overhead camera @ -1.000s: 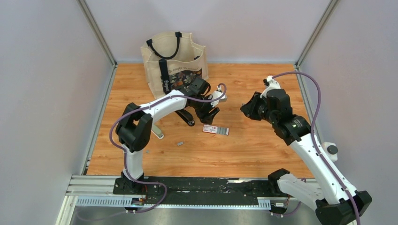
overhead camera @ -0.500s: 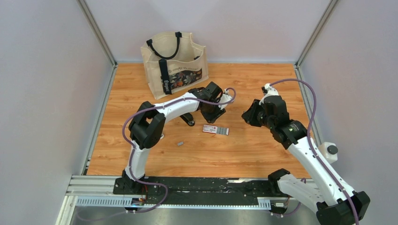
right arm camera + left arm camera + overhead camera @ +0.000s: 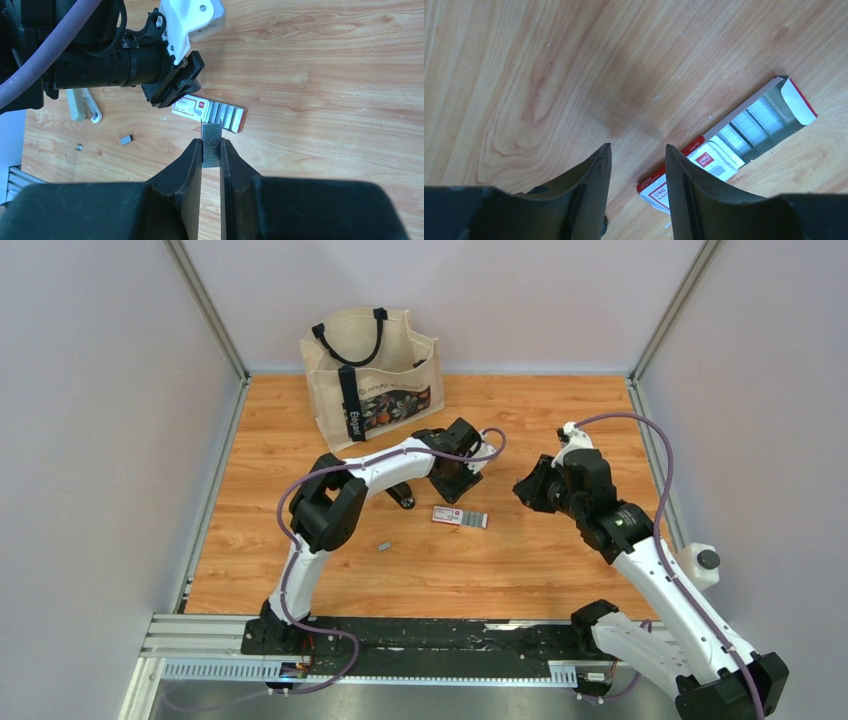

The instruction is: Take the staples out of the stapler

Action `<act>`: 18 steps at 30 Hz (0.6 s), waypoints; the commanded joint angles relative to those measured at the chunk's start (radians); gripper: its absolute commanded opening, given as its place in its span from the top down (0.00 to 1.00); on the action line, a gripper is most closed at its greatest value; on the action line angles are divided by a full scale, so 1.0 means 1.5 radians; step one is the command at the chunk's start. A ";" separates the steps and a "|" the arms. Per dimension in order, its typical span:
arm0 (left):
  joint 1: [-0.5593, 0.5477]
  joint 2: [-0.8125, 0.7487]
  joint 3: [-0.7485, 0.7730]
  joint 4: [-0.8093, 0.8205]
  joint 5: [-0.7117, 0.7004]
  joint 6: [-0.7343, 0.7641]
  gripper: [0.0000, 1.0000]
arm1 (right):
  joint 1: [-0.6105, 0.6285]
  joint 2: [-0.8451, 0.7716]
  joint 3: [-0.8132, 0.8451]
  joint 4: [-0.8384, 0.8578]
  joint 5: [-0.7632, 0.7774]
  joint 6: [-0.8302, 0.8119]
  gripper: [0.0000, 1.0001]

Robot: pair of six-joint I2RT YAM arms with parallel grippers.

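The stapler [image 3: 403, 497] lies on the wooden floor left of my left gripper; in the right wrist view its pale body [image 3: 85, 106] is partly hidden behind the left arm. My left gripper [image 3: 636, 150] is open and empty, low over the near end of the red-and-white box [image 3: 734, 145]; from above it [image 3: 452, 485] sits just behind that box. My right gripper [image 3: 211, 142] [image 3: 522, 487] is shut on a grey strip of staples [image 3: 211, 147] and holds it above the floor, right of the box. A short loose staple strip [image 3: 383, 546] lies on the floor, also in the right wrist view [image 3: 127, 140].
The red-and-white box [image 3: 460, 517] is open, with rows of staples inside. A cloth tote bag [image 3: 370, 375] stands at the back left. A tiny grey bit [image 3: 79, 147] lies near the loose strip. Grey walls close in the floor on three sides.
My left gripper has come down over the box's end. My right gripper has moved slightly towards the box, still gripping the strip.
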 commanded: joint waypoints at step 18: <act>-0.024 0.025 0.012 0.004 -0.010 -0.039 0.48 | -0.001 0.004 -0.019 0.060 -0.032 -0.015 0.91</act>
